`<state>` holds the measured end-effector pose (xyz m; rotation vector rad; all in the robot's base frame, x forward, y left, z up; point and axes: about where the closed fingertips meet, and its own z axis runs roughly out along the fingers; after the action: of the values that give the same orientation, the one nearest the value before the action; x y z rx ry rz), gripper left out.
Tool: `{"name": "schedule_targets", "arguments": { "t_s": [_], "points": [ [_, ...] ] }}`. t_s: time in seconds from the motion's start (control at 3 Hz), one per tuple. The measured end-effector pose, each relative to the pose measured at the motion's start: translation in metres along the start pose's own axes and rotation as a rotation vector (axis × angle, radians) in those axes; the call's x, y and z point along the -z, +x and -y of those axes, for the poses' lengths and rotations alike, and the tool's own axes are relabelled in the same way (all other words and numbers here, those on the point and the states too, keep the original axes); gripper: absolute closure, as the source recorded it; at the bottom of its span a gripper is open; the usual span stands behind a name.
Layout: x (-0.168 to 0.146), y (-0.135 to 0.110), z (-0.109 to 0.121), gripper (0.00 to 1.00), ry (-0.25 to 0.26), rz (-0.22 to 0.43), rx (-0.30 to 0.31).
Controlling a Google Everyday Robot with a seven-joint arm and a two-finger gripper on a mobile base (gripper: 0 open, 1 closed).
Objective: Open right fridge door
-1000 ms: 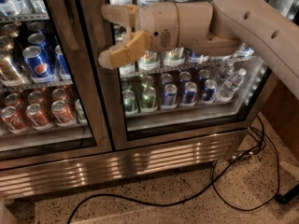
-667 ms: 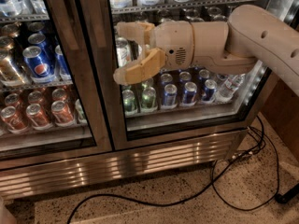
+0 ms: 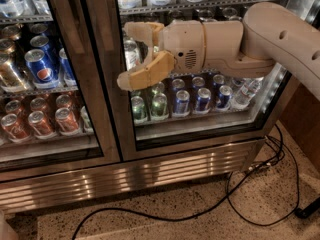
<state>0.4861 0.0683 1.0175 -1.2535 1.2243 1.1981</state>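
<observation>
**Robot gripper spread open in front of the right fridge door**

The right fridge door [image 3: 107, 115] fills the middle and right of the view. It is a tall glass pane set in a wide brown frame, and it sits closed beside its twin on the left. Its left upright runs down left of the centre, and lit shelves of drinks show through the glass.

A beige arm [image 3: 282, 39] comes in from the upper right and runs roughly level across the glass. It ends in a thick wrist section with a small vent grille. The gripper [image 3: 125, 55] is at the door's left edge, in the upper part of the view, pointing left. Its two tan fingers [image 3: 146, 73] are spread wide apart, one above the other, and hold nothing. The lower fingertip overlaps the brown upright, but it is not possible to tell whether it touches it.

The only readable brand is Pepsi, on a blue can [image 3: 42, 69] behind the left door, above a row of orange cans [image 3: 41, 123]. Behind the right door are green cans [image 3: 150, 107], blue cans [image 3: 192, 100] and clear bottles [image 3: 245, 92]; their labels cannot be read. A black cable [image 3: 250, 184] loops over the speckled floor below.
</observation>
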Motion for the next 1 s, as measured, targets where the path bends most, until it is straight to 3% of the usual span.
{"name": "schedule_targets", "arguments": {
  "t_s": [0.33, 0.67, 1.0],
  "points": [
    [-0.007, -0.010, 0.006, 0.00, 0.047, -0.034, 0.041],
    [-0.019, -0.027, 0.026, 0.00, 0.076, -0.002, 0.084],
    [-0.020, -0.027, 0.027, 0.00, 0.075, 0.000, 0.085]
  ]
}}
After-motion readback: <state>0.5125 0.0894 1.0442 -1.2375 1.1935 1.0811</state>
